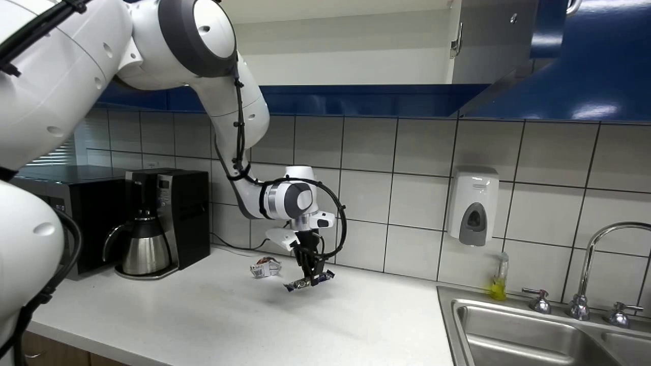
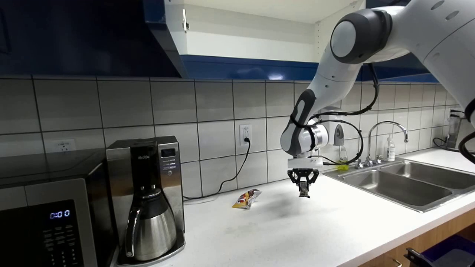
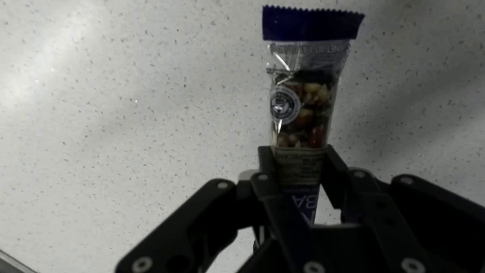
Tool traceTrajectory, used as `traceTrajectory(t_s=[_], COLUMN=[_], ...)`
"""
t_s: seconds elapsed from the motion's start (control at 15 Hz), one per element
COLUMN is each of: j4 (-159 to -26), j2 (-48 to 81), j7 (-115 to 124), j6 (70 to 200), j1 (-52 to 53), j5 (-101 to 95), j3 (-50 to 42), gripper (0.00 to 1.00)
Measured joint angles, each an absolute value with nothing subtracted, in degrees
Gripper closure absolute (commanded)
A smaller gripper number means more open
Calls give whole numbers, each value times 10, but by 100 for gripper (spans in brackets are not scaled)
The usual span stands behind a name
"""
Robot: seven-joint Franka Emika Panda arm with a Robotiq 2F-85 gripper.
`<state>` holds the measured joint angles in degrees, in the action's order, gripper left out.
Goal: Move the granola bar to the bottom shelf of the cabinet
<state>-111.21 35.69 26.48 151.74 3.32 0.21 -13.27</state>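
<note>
The granola bar, a small packet with a clear middle and dark-blue ends, shows in the wrist view (image 3: 303,113) and in both exterior views (image 1: 325,277) (image 2: 304,193). My gripper (image 3: 297,163) is shut on its middle, with one finger on each long side. In both exterior views the gripper (image 1: 311,279) (image 2: 303,182) points down and holds the bar a little above the white counter. The cabinet (image 1: 376,99) (image 2: 252,68) hangs above, its white interior open to view. The top of its bottom shelf is hidden behind the blue lower rail.
A crumpled snack bag (image 1: 265,267) (image 2: 246,199) lies on the counter near the gripper. A coffee maker (image 2: 170,178) and microwave (image 2: 48,207) stand at one end, a sink (image 1: 513,330) at the other. An open cabinet door (image 1: 496,46) juts outward. A soap dispenser (image 1: 474,203) is on the wall.
</note>
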Motion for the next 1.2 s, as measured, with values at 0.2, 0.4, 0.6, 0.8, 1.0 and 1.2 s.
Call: traceTrajectory(t_s=[0.2, 0.4, 0.6, 0.8, 1.0, 1.2], j4=[-1123, -1134, -1144, -1154, -1160, -1163], j2=[352, 345, 339, 331, 327, 325], j7=[215, 159, 105, 54, 22, 16], j6=[1534, 1550, 1560, 1562, 1562, 1563], j1=[33, 31, 29, 25, 23, 24], j5=[-5, -8, -14, -17, -25, -41], j3=[-130, -120, -106, -89, -77, -75], gripper=[91, 91, 91, 91, 91, 91])
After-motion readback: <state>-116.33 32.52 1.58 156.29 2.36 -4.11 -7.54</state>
